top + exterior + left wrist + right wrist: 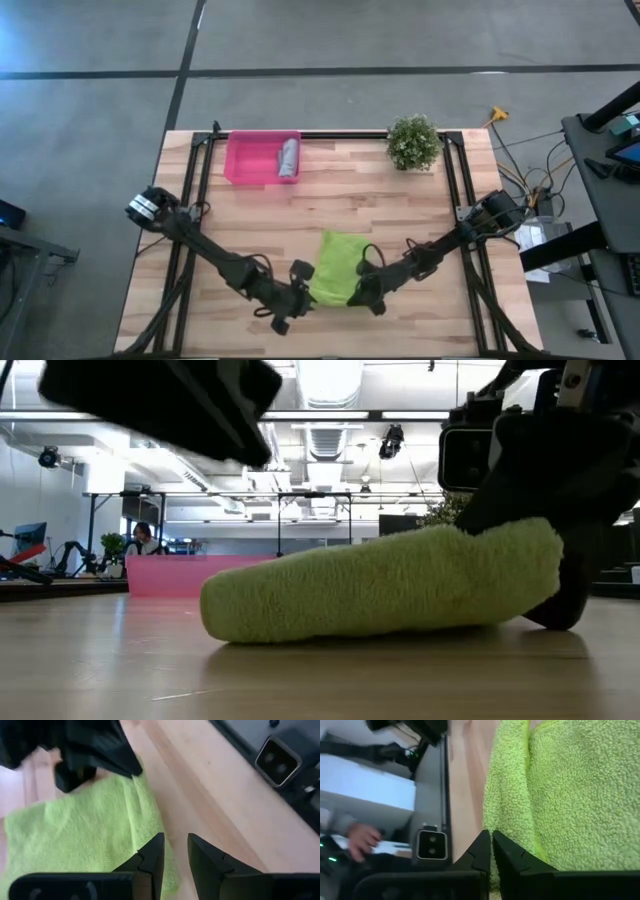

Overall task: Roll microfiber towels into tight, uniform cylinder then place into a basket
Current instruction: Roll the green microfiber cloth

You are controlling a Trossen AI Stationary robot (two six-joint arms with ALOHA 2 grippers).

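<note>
High view: green towel lies at the near table edge, long axis running front to back, between left gripper, slightly parted and empty, and right gripper, closed at its corner, the right one nearer.

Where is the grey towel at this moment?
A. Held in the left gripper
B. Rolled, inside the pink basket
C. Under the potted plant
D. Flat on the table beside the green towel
B: the high view shows the grey towel as a roll lying inside the pink basket at the table's far edge, apart from the green towel and both grippers.
</note>
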